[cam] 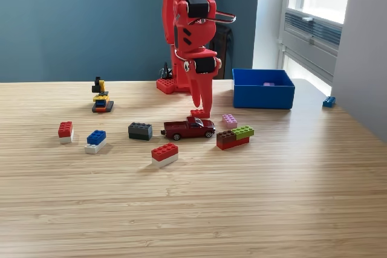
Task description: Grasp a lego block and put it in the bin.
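Wooden table, teal wall behind. Red gripper: tips down at a small red lego block; open, whether it grips the block unclear. Bin: to the gripper's right in the exterior view, set slightly farther back. Toy truck: just before the gripper.

In the exterior view, the bin stands right of the toy truck, farther back.
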